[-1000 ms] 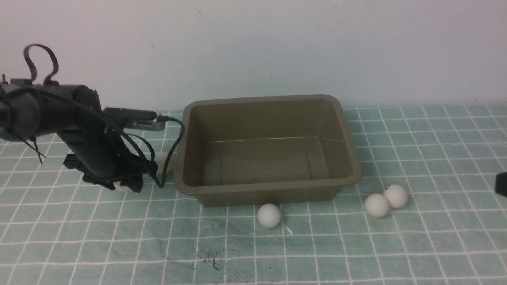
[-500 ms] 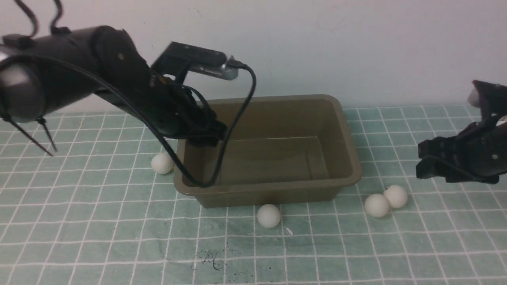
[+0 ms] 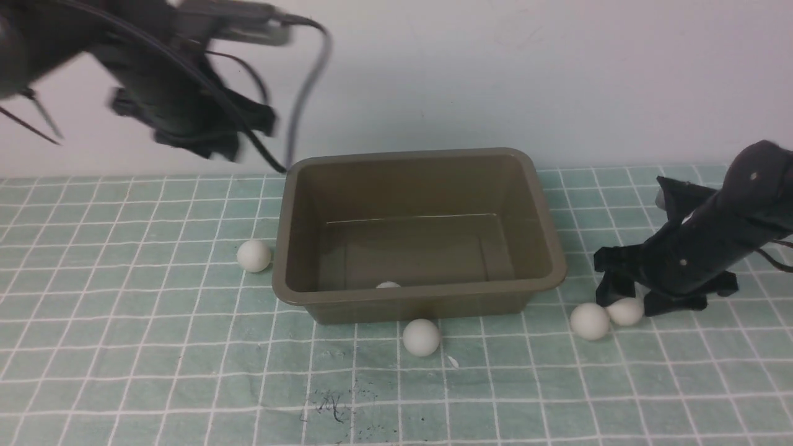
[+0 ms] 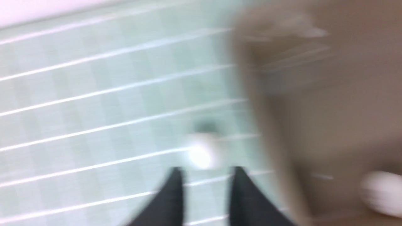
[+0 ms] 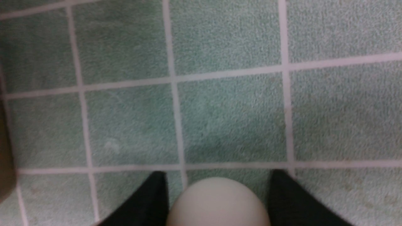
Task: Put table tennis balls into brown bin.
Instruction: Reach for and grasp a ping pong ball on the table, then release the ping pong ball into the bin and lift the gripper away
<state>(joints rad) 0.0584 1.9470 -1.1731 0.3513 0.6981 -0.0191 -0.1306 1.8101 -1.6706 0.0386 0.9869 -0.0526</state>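
The brown bin stands mid-table with one table tennis ball inside against its near wall; that ball shows blurred in the left wrist view. My left gripper hangs high above the cloth left of the bin, open and empty. Below it a ball lies beside the bin's left wall. Another ball rests in front of the bin. Two more balls touch at the right. My right gripper is down around the farther one, open, one finger on each side of it.
A green checked cloth covers the table up to a pale wall. A black cable trails from the left arm near the bin's back left corner. A dark smudge marks the cloth near the front edge.
The left arm rose from over the bin's left side and swung up and left; a ball now lies in the bin. The right arm came down onto the right-hand pair of balls.
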